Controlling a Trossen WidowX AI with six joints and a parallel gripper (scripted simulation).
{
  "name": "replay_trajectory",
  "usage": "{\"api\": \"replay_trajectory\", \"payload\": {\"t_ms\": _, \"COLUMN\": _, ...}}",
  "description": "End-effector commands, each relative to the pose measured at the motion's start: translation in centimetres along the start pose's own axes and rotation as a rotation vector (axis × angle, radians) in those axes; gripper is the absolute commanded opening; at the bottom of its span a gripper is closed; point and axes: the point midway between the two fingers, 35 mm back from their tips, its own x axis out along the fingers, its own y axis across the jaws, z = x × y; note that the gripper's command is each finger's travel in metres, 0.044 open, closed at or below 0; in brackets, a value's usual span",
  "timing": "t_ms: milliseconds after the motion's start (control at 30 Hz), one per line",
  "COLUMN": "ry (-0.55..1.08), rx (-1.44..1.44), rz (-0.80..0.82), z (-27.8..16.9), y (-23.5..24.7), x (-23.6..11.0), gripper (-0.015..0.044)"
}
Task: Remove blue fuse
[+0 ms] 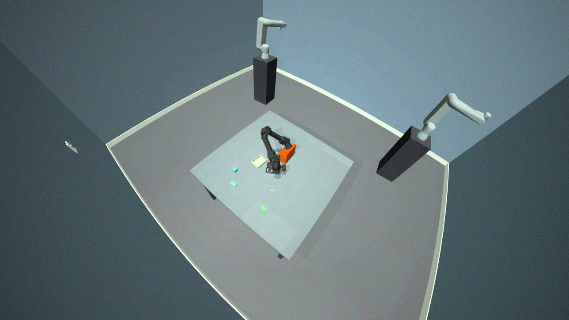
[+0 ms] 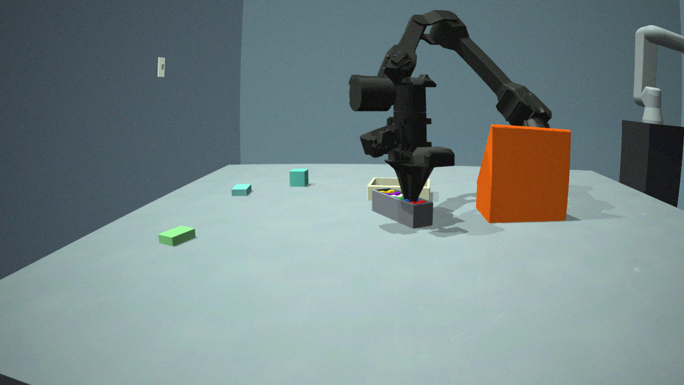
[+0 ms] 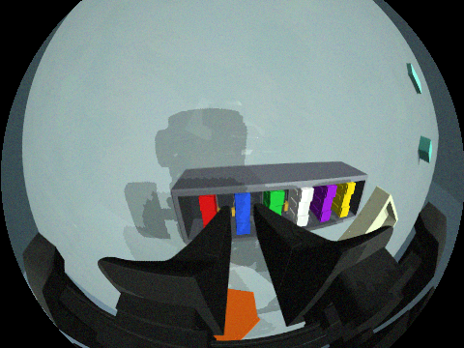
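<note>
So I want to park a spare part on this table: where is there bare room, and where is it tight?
Bare room: the wide near stretch in front of the fuse block and right of the green block. Crowded: the gripper, partly open, sits low over the block, with the tray right behind and the orange wedge beside.
</note>
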Motion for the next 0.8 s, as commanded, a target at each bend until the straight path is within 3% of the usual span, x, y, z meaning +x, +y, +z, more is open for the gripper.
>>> {"api": "replay_trajectory", "payload": {"t_ms": 0, "ry": 0.004, "rx": -0.005, "rz": -0.004, "z": -0.15, "y": -0.03, "x": 0.18, "gripper": 0.0074}}
{"api": "replay_trajectory", "payload": {"t_ms": 467, "ry": 0.002, "rx": 0.000, "rz": 0.000, "z": -0.06, "y": 0.01, "x": 0.09, "gripper": 0.0001}}
{"api": "replay_trajectory", "payload": {"t_ms": 767, "ry": 0.002, "rx": -0.001, "rz": 0.000, "z": -0.05, "y": 0.01, "x": -0.17, "gripper": 0.0000}}
